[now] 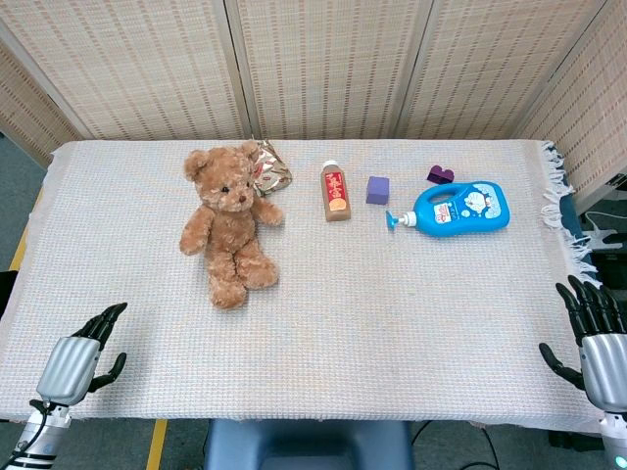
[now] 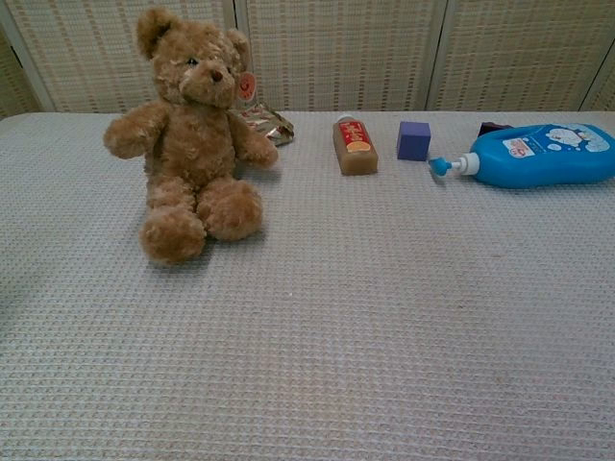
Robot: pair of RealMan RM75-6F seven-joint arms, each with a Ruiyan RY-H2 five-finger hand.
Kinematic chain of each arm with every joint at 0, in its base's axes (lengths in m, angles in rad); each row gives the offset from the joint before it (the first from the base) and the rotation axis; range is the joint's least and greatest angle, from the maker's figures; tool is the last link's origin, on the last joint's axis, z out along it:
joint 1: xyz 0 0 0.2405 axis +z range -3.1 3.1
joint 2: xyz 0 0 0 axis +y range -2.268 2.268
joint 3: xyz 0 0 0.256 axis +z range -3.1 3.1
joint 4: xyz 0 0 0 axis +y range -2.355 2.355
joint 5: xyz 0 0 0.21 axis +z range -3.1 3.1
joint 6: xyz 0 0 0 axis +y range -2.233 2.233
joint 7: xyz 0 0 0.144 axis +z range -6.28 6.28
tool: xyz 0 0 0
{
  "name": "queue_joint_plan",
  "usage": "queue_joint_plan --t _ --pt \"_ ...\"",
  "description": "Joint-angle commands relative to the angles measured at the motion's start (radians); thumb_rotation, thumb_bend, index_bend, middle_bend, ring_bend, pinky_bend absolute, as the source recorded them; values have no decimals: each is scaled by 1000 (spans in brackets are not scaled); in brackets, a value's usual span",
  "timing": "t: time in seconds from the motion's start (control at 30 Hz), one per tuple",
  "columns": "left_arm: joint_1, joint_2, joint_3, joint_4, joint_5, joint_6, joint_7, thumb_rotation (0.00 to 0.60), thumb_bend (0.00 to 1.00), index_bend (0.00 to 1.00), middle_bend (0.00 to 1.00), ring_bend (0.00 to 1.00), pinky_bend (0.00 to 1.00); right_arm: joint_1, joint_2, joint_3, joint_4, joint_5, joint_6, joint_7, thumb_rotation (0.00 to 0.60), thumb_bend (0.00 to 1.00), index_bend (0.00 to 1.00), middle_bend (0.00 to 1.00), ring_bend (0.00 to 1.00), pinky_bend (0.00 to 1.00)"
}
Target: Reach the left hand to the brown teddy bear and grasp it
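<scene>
The brown teddy bear [image 1: 227, 223] sits upright on the cloth-covered table at the left of the middle, facing me; in the chest view the teddy bear [image 2: 188, 134] fills the upper left. My left hand [image 1: 81, 354] hovers at the table's near left corner, well short of the bear, fingers apart and holding nothing. My right hand [image 1: 596, 336] stands at the near right edge, fingers spread and empty. Neither hand shows in the chest view.
Behind the bear lies a shiny crumpled wrapper [image 1: 270, 172]. To its right lie a small brown bottle [image 1: 336, 191], a purple cube [image 1: 378, 190], a dark purple block [image 1: 440, 174] and a blue pump bottle [image 1: 457, 209] lying on its side. Woven screens close the back.
</scene>
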Motion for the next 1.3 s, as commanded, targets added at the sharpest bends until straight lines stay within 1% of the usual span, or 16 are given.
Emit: queue_joint_plan --t 0.03,0.2,0.33,0.43,0.6,0.7,0.73,0.9,1.0,1.13,1.3 --pt "1 -5 -1 0 -3 1 10 600 426 0 85 191 497 3 4 -4 -7 2 -12 -6 600 134 0 0 0 29" --pt "4 -16 -2 6 -9 2 37 600 427 0 85 158 484 8 7 -9 -11 -10 -22 -7 600 134 0 0 0 34" --pt "0 -31 -5 5 -17 -8 30 600 426 0 79 127 407 15 6 -23 18 -64 -10 27 600 134 0 0 0 34" --pt "-10 -44 -7 19 -24 -29 26 600 414 0 49 91 369 20 10 -24 28 -66 -15 49 600 127 0 0 0 34" --pt "-28 -78 -26 30 -54 -58 28 600 389 0 16 61 350 22 20 -25 28 -76 -8 86 600 94 0 0 0 34" --pt "-39 -119 -58 52 -80 -52 51 600 385 0 3 20 322 20 16 -21 34 -76 4 97 600 92 0 0 0 34" --pt "-44 -140 -77 60 -94 -46 60 600 385 0 0 9 314 21 16 -21 35 -72 -1 102 600 92 0 0 0 34" --pt "-73 -208 -151 62 -174 -48 108 600 380 0 0 5 293 36 34 -27 19 -57 -47 112 600 91 0 0 0 34" --pt "-101 -236 -194 30 -249 -87 133 600 370 0 9 31 291 37 44 -35 9 -61 -56 128 600 92 0 0 0 34" --pt "-150 -298 -263 14 -356 -126 164 600 366 0 62 67 291 37 48 -36 4 -59 -54 157 600 92 0 0 0 40" --pt "-225 -394 -347 54 -489 -167 212 600 366 0 91 95 297 38 57 -41 2 -63 -60 166 600 92 0 0 0 40"
